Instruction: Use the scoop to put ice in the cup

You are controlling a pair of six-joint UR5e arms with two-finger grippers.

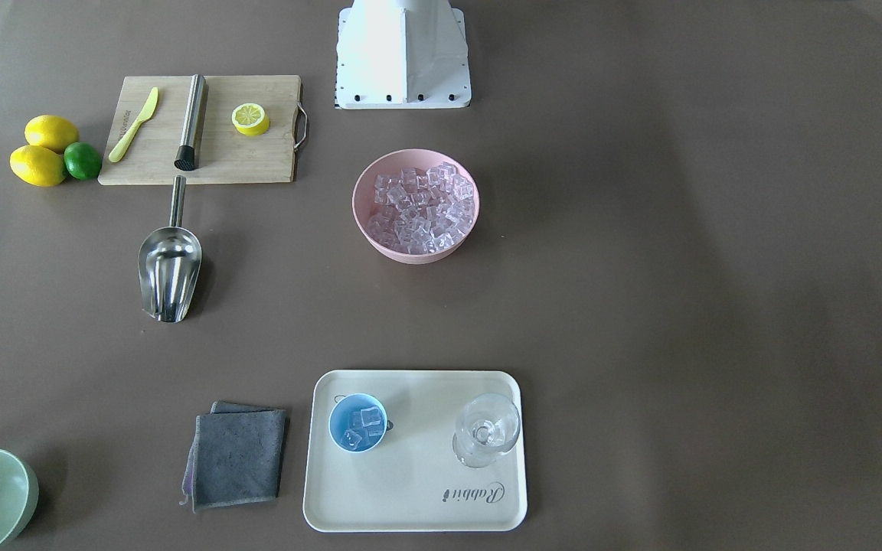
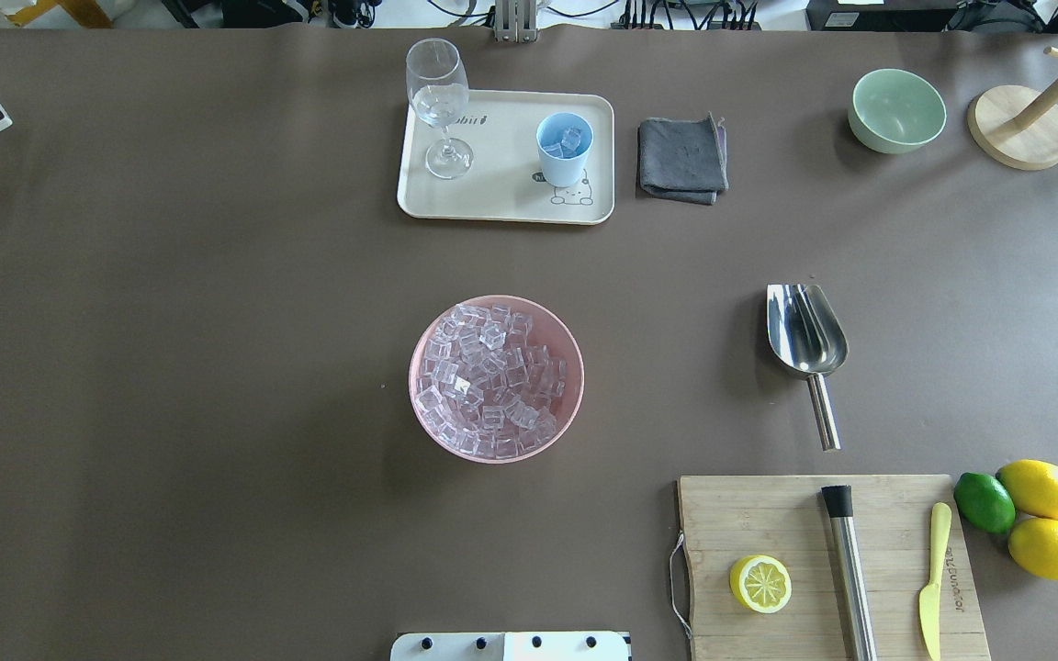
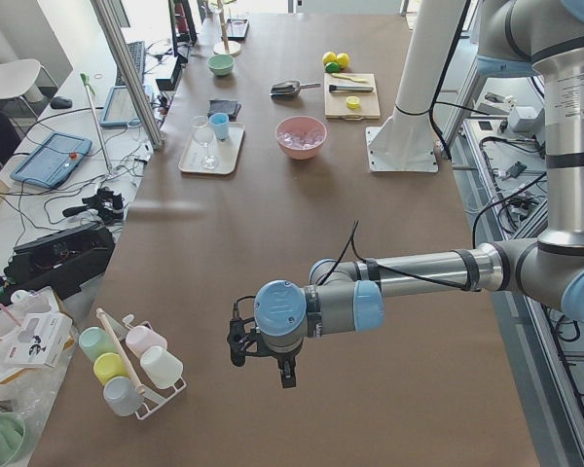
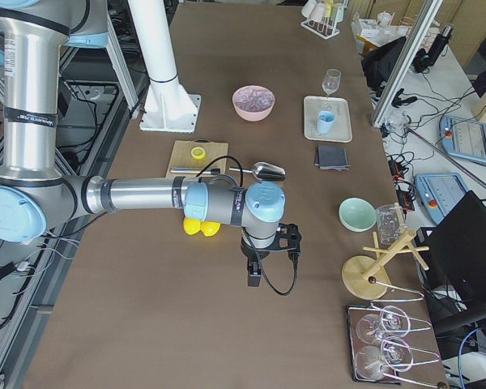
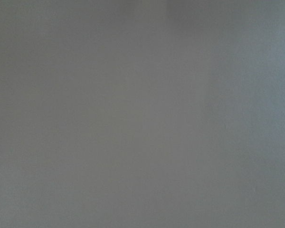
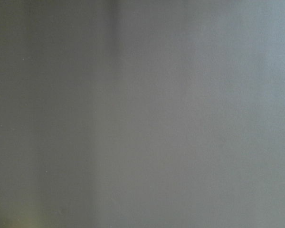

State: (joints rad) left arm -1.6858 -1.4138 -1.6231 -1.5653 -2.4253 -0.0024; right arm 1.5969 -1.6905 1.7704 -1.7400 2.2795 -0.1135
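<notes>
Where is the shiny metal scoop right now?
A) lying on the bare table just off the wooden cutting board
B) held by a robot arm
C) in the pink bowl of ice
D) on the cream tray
A: the scoop lies flat on the brown table, with its handle end pointing at the wooden cutting board without touching it.

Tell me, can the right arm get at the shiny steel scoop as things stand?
Probably yes. The steel scoop lies alone on the table, on the robot's right, its rod handle free, short of the wooden cutting board. Nothing covers it; the right pincer hangs away from it.
</notes>
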